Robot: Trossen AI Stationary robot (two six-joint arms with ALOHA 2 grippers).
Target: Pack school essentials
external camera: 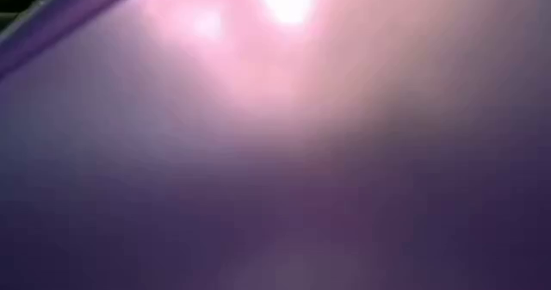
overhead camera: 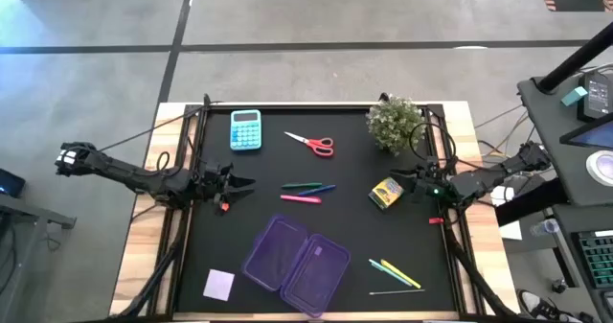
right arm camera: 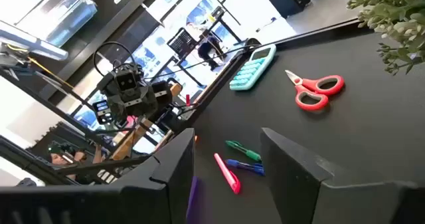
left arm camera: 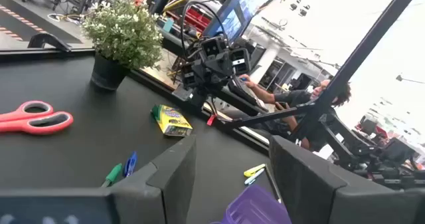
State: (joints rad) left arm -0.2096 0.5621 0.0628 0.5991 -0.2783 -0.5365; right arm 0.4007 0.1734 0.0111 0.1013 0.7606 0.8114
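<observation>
Red-handled scissors [overhead camera: 311,144], green and blue pens [overhead camera: 308,186] and a pink pen [overhead camera: 300,198] lie mid-mat. The yellow crayon box [overhead camera: 386,193] lies at the right, and yellow and blue pens [overhead camera: 395,272] lie near the front right. A lilac note pad [overhead camera: 218,285] lies front left, beside the open purple case [overhead camera: 297,264]. My left gripper [overhead camera: 239,184] stands open at the mat's left edge, holding nothing. My right gripper [overhead camera: 400,179] stands open just right of the crayon box, with nothing between its fingers [right arm camera: 292,167].
A teal calculator [overhead camera: 246,129] lies at the far left of the mat. A potted plant [overhead camera: 395,122] stands at the far right, close behind my right gripper. The purple case fills the low view. A person [left arm camera: 312,98] sits beyond the table's right side.
</observation>
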